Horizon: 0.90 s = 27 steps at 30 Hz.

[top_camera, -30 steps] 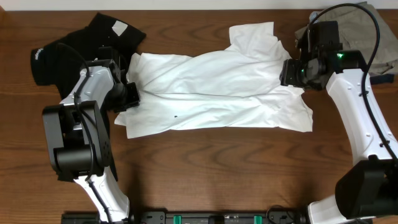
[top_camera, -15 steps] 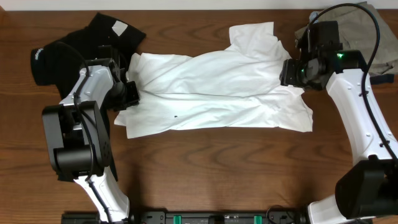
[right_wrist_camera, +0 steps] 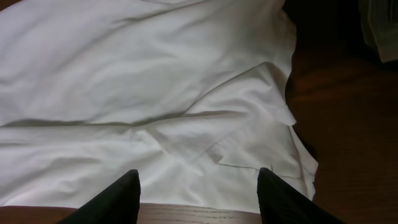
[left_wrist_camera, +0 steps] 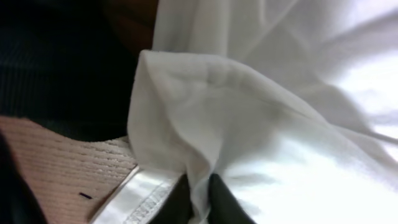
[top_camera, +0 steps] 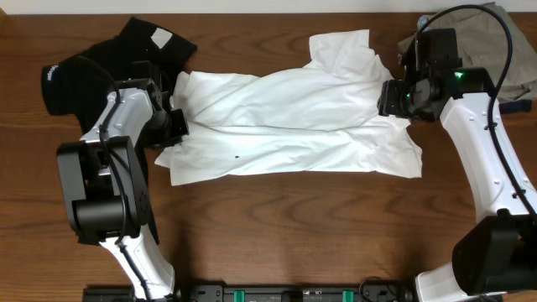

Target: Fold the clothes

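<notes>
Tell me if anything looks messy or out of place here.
The white T-shirt lies wrinkled and askew, one sleeve sticking out at the far edge. The black shirt sits bunched at the far left. Nothing looks damaged.

White T-shirt (top_camera: pixel 294 117) with one tiny dark speck, black shirt (top_camera: pixel 80 71) beside the left claw (top_camera: pixel 179 127) — white logo — on a dark-brown wood-grain worktop (top_camera: pixel 294 235).

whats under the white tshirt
Wooden table shows around the white T-shirt, so it lies on that. Its left edge meets the black shirt; whether they overlap is unclear. Anything beneath the cloth is covered.
</notes>
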Each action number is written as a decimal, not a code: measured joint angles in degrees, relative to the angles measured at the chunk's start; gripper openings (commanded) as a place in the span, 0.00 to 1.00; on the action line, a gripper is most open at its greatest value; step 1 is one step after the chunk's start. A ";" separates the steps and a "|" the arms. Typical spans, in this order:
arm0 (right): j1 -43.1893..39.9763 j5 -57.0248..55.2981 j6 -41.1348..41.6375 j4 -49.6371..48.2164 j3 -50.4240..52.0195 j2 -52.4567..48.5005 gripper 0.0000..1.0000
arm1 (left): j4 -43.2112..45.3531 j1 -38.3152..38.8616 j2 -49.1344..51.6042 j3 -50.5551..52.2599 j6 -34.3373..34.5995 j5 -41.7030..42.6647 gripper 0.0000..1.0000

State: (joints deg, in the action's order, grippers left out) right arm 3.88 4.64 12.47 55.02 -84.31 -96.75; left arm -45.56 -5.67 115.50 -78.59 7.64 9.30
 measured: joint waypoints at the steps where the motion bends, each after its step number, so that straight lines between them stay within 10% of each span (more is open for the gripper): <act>1: 0.00 0.02 0.00 0.00 0.00 0.00 0.59 | 0.00 0.00 0.00 0.00 -0.09 0.02 0.06; 11: 0.00 0.02 -0.13 0.00 0.00 0.00 0.59 | -0.50 0.00 -0.70 0.00 -0.22 0.37 0.27; 27: 0.00 0.02 -0.13 0.02 0.00 0.00 0.59 | 1.46 0.00 -3.13 -0.02 -0.02 0.46 0.28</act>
State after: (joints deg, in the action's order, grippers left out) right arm 3.88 4.67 12.34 55.05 -84.31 -96.75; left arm -44.10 -5.67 112.38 -78.61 7.62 9.76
